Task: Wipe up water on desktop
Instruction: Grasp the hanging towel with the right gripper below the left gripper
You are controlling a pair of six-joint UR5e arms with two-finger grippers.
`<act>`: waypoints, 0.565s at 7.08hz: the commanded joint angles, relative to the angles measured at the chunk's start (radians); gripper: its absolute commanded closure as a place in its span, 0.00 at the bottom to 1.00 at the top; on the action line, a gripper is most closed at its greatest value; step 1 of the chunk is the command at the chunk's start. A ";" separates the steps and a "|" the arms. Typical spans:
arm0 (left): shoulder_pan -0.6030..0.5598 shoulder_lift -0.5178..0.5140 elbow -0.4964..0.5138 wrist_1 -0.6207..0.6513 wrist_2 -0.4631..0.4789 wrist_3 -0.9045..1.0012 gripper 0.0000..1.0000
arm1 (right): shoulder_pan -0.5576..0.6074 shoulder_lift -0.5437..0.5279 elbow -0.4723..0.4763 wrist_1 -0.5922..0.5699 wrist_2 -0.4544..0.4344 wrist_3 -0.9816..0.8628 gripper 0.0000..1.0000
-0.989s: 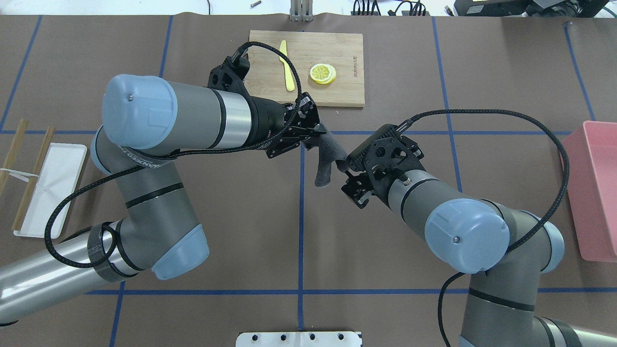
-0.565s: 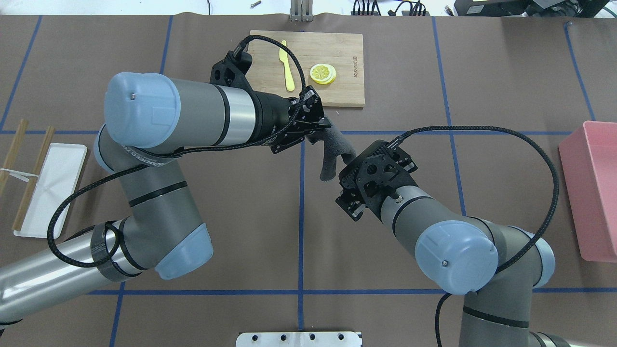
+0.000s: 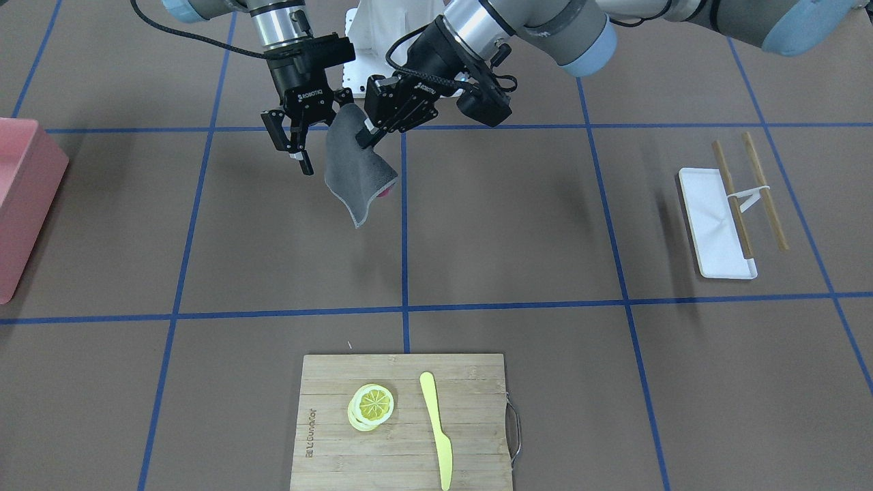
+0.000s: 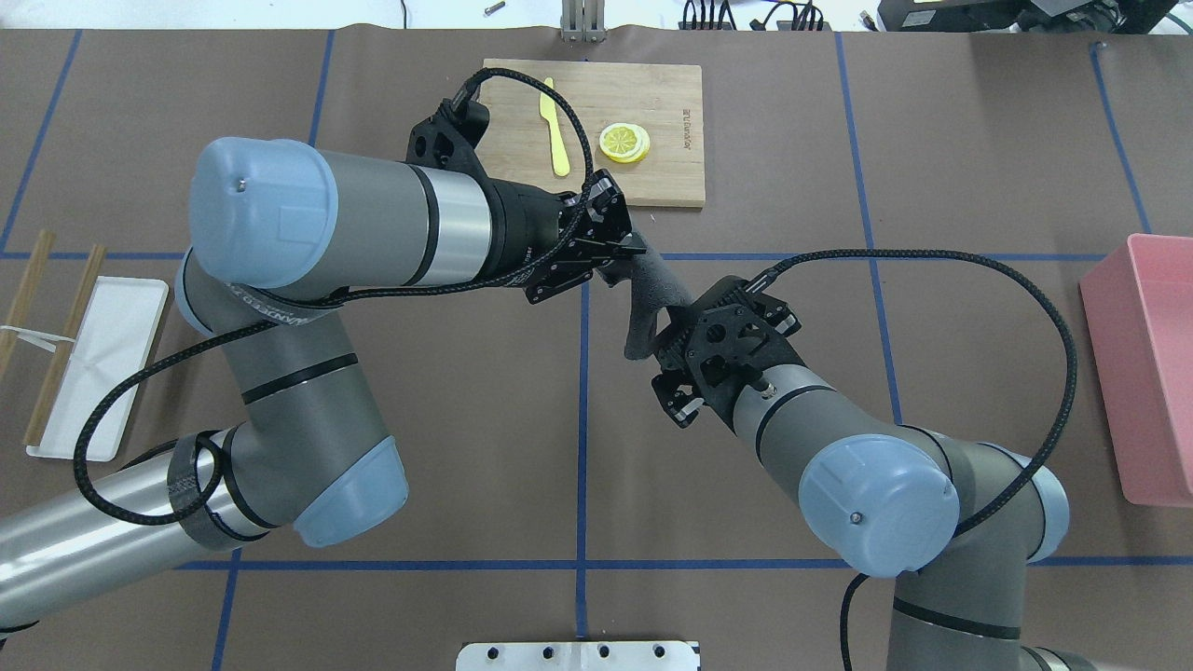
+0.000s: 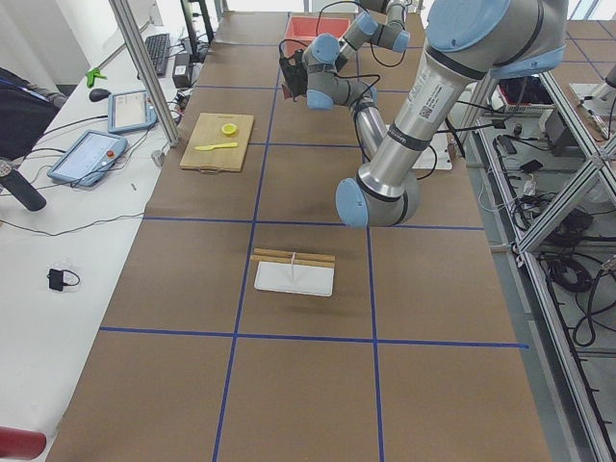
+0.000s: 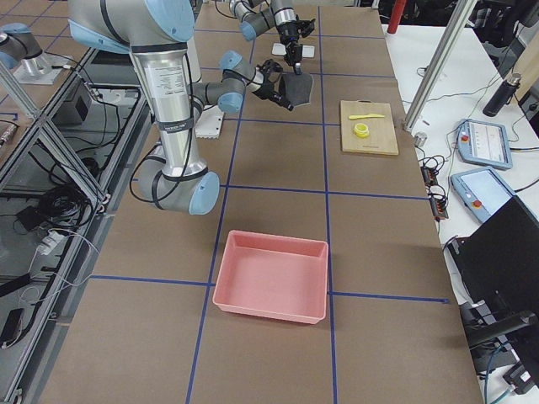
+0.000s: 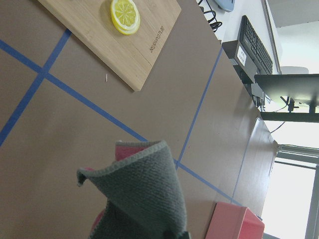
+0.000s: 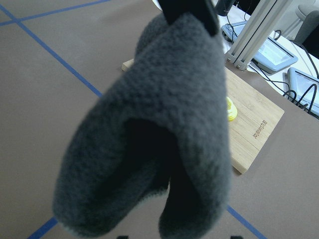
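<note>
Two arms (image 4: pixel 410 224) (image 4: pixel 839 429) converge — left jaws pinch grey cloth (image 3: pixel 354 170) above desktop (image 3: pixel 511 218).

Hanging cloth (image 3: pixel 354 170) obstructs otherwise open central desktop (image 3: pixel 511 218).

The cloth (image 3: pixel 354 169) is grey with a pink underside; the brown desktop (image 3: pixel 511 225) carries blue lines.

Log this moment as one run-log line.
left gripper: shut on grey cloth | right gripper: open beside it | grey cloth: hanging above desktop, not touching
</note>
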 commanded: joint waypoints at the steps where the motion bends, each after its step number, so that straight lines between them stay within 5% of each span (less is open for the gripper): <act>1: 0.000 0.004 -0.008 -0.001 -0.020 0.000 1.00 | 0.000 0.000 0.000 0.001 0.000 -0.001 0.32; 4: 0.001 0.004 -0.009 -0.001 -0.052 0.000 1.00 | 0.002 0.000 0.000 0.001 0.000 0.000 0.34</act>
